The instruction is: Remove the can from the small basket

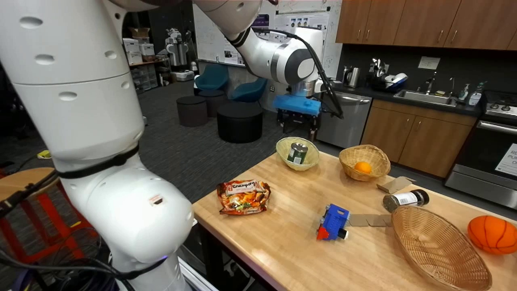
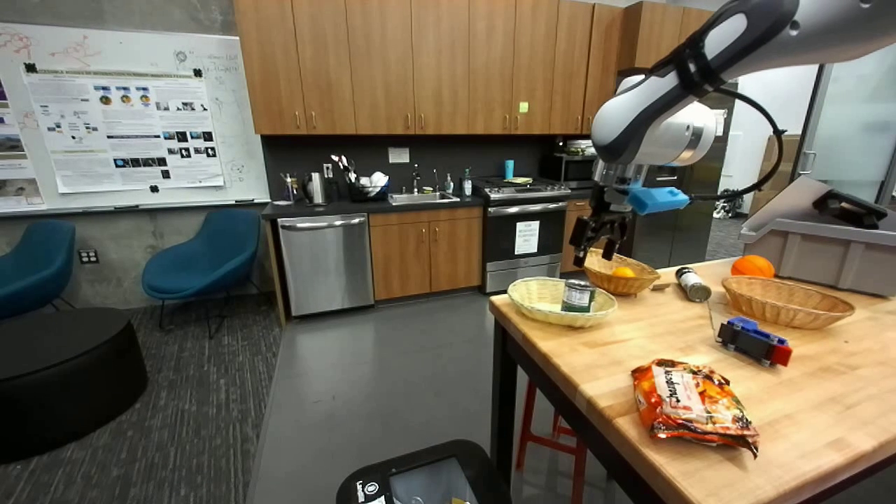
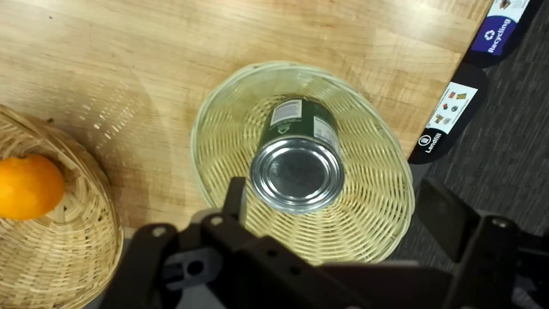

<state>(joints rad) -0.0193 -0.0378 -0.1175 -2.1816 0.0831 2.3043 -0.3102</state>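
- the can [image 3: 297, 171] is contained in the small basket [image 3: 377, 214], stood on its end with the metal lid up; its long axis is close to upright, a slight lean being suggested.
- the gripper [image 2: 593, 257] is poised above the can, apart from it; its fingers [image 3: 446, 219] are spread wide and nothing is gripped.
- in the wrist view, the can is seen left of the middle of the gap, closer to the left finger than to the right; a small shift toward it, then a descent, is judged to be called for.
- the small basket's rim is judged the main obstacle: in the wrist view the right finger is seen outside it, so a straight drop could be caught there.
- in an exterior view, the small basket is placed at the far corner of the table [image 1: 291, 238], so it could be knocked over the edge.
- to its right, a brown basket [image 1: 377, 161] with an orange [image 1: 363, 167] in it is set near but apart; sideways travel there is best avoided.
- on the near side, a snack packet [image 1: 244, 197] is laid to the left and a blue toy [image 1: 335, 218] to the right, both judged out of the way.
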